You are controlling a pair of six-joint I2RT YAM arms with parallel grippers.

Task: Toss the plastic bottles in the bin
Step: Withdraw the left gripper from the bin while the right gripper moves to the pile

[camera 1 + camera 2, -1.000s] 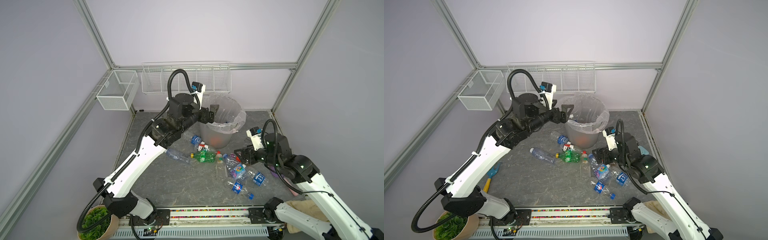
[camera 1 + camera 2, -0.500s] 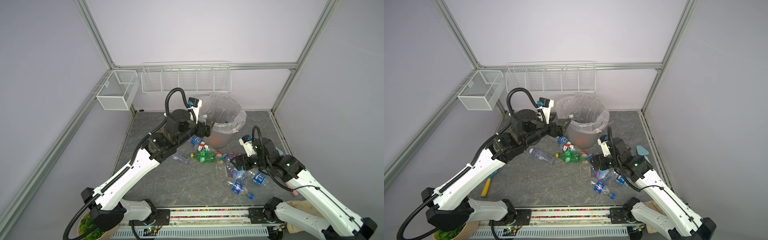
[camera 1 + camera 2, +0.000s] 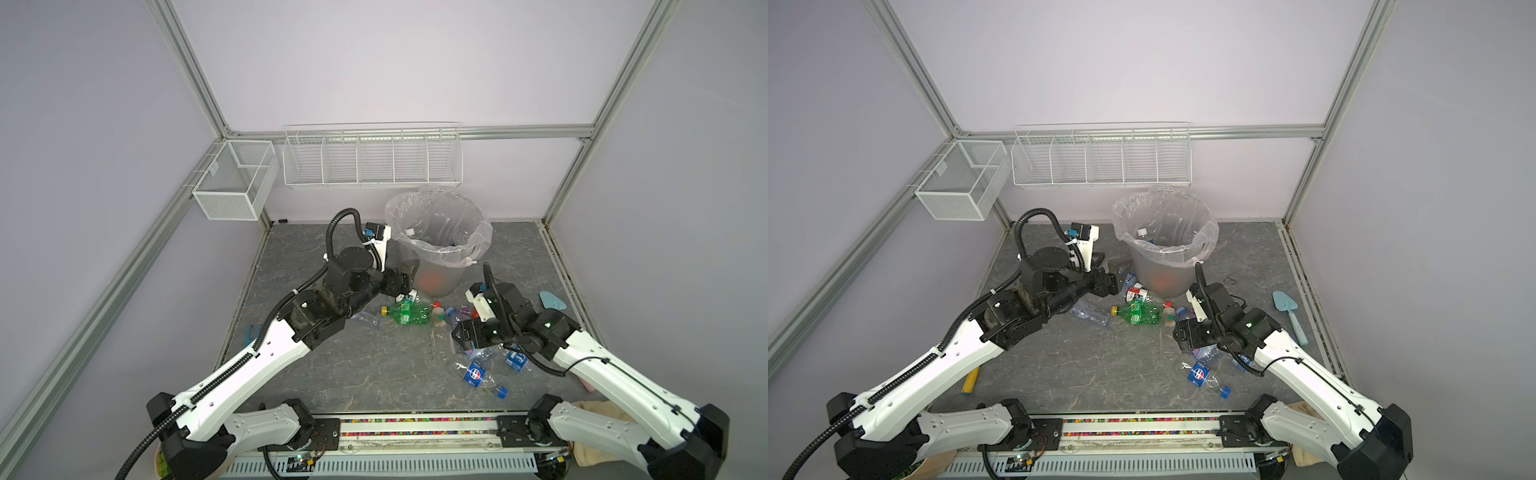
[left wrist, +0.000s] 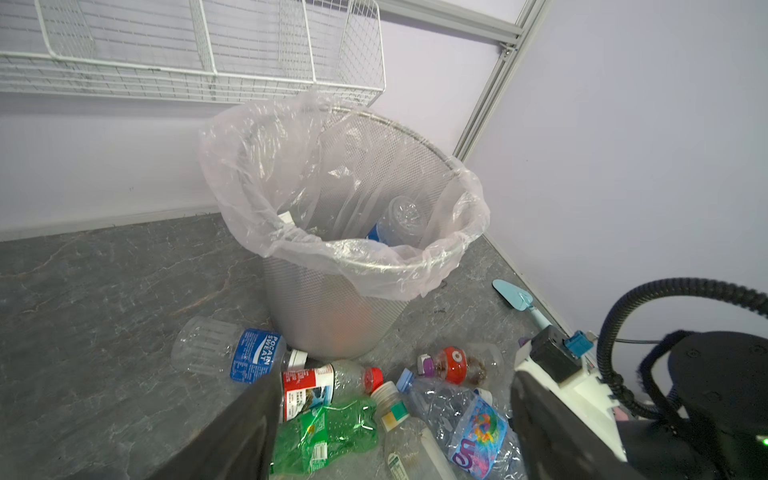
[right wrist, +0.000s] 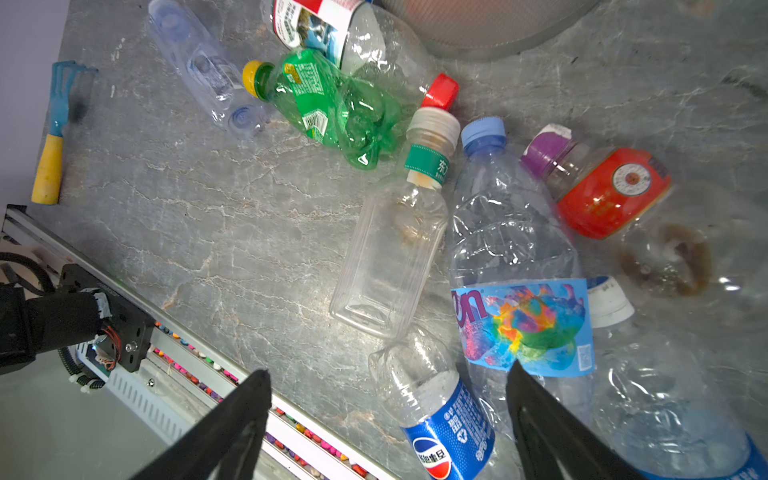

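- The room: pale lilac walls framed by aluminium posts, with two white wire baskets (image 3: 372, 160) hung on the back and left walls.
- The table (image 3: 365, 374) is dark grey marbled stone with a rail along its near edge.
- Left arm (image 3: 266, 353): stretched from the 7 o'clock corner toward the centre, elbow raised, wrist levelled toward the bin. Its fingers (image 4: 249, 419) stand wide apart and empty, low over the bottles just in front of the bin's base.
- Right arm (image 3: 602, 374): reaching from the 5 o'clock corner, forearm sloping down, wrist bent toward the table. Its fingers (image 5: 536, 407) are spread wide and hold nothing, one tip just over the rainbow-label bottle (image 5: 519, 291).
- The bin (image 3: 438, 286) sits at 12 o'clock near the back wall, its clear liner folded over the rim; a few bottles lie inside.
- The other bottles lie scattered on the table from the bin's foot toward 4 o'clock: a blue-label bottle (image 4: 232, 353) and a red-cap bottle (image 4: 324, 384) touching the bin, a crushed green bottle (image 3: 405, 318) at the centre, a square clear bottle (image 5: 395, 249), an orange-label bottle (image 5: 606, 195), and a Pepsi bottle (image 3: 478, 376) nearest the rail.
- A blue trowel (image 3: 1289, 316) lies at 3 o'clock; a yellow-handled rake (image 5: 52, 137) at 9 o'clock.
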